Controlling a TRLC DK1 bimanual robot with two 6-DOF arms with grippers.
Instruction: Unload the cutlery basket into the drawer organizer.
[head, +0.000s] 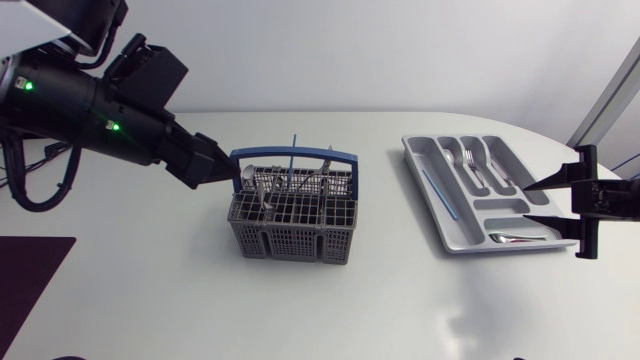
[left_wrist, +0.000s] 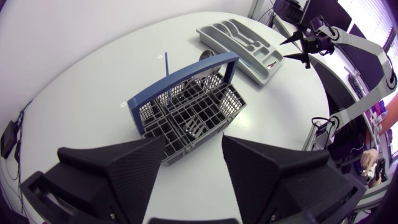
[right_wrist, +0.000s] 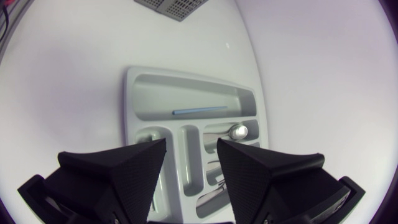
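Left of frame centre, the left tool (head: 224, 170), wide and empty, should be lowered over the nearby spoon (head: 249, 172) in the cutlery basket (head: 290, 240), clear of the blue handle (head: 330, 153).

White table (head: 150, 300): cutlery basket (head: 290, 240) near middle; drawer organizer (head: 414, 160) well apart, seemingly near right edge.

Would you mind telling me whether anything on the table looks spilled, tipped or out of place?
Nothing stands out. The cutlery basket stands upright, the drawer organizer lies flat, and nothing lies loose on the table.
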